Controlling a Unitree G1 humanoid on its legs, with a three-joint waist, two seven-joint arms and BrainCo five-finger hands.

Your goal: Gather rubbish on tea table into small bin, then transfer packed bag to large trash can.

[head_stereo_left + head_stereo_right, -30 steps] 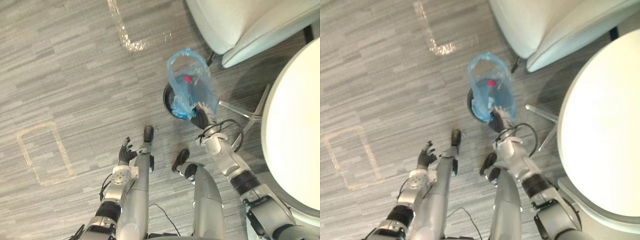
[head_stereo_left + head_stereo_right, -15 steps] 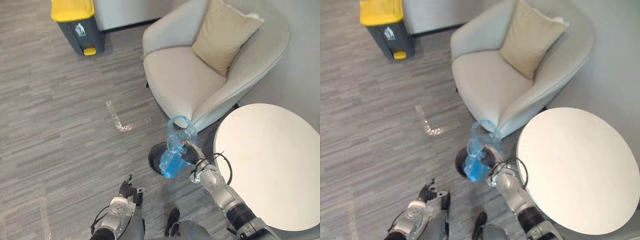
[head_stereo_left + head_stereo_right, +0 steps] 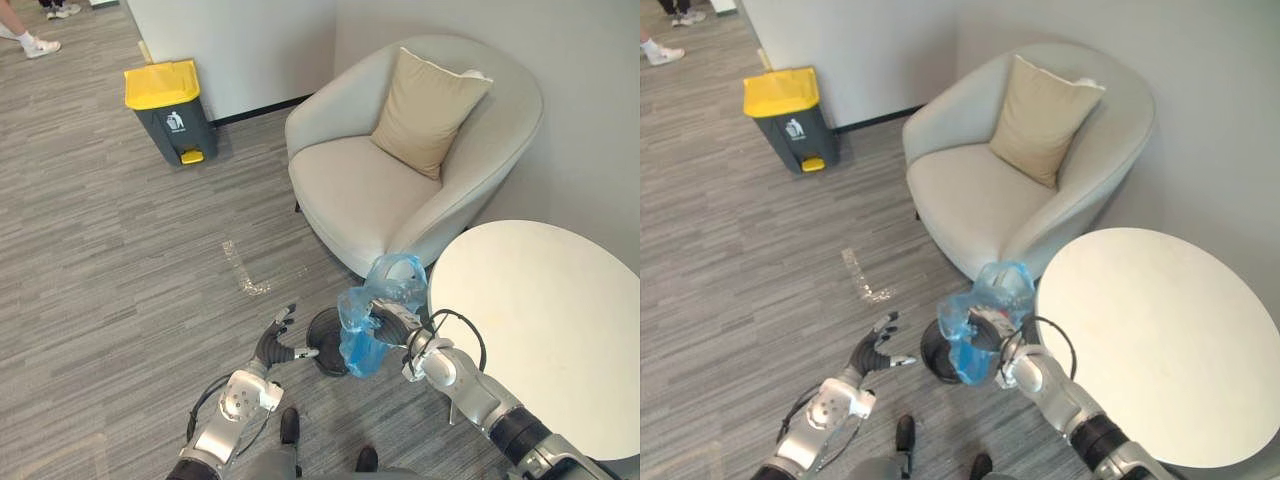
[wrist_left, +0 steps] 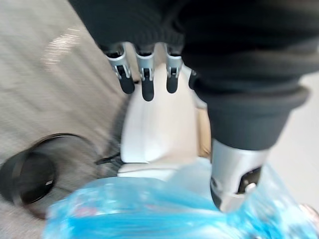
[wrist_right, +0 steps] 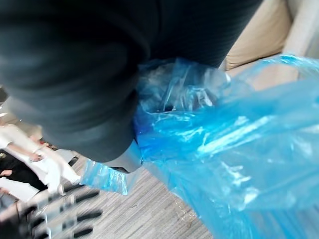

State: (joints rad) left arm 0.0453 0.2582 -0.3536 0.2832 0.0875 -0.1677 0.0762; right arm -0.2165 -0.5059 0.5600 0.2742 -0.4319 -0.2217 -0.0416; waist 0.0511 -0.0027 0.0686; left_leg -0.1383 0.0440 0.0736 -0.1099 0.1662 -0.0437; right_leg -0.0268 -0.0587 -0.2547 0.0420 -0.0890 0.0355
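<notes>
Grey plank floor (image 3: 120,250) carries yellow-lidded trash can (image 3: 172,128), armchair (image 3: 360,190), small black bin (image 3: 322,337), round table (image 3: 540,330).

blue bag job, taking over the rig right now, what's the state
Right hand: shut on the blue bag, which hangs just above the small bin on the floor.
Left hand: open, fingers spread, beside the bin, holding nothing.
Done: tea table looks bare; bag is out of the bin.
Left: carry the bag across the floor to the large trash can by the wall and drop it in.
</notes>
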